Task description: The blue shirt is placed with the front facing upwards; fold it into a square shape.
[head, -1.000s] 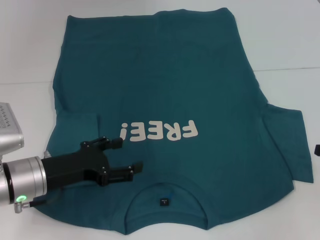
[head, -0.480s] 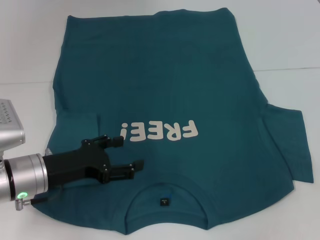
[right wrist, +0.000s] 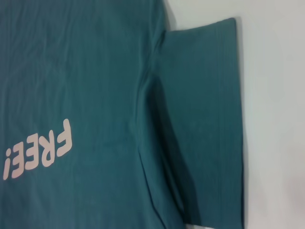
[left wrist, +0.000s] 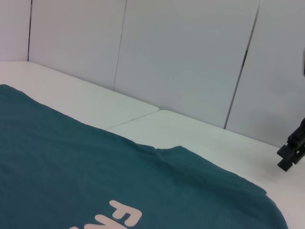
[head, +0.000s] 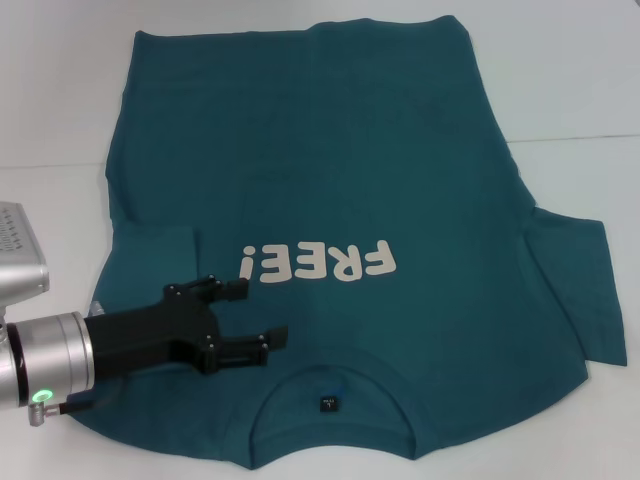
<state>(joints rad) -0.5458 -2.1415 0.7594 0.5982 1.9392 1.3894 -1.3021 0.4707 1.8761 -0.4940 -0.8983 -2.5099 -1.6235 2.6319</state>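
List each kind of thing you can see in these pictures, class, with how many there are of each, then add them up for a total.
Blue shirt: 1
White table: 1
Gripper, the left gripper over the shirt near its collar, fingers apart: 1
Total: 3
The right gripper itself is not in the head view; the left wrist view shows only a dark part at its edge, too little to count.

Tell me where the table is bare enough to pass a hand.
Bare white table lies beyond the shirt's right edge, above its spread right sleeve, and left of the shirt's far part. It is crowded near the collar, where the open left gripper is over the cloth.
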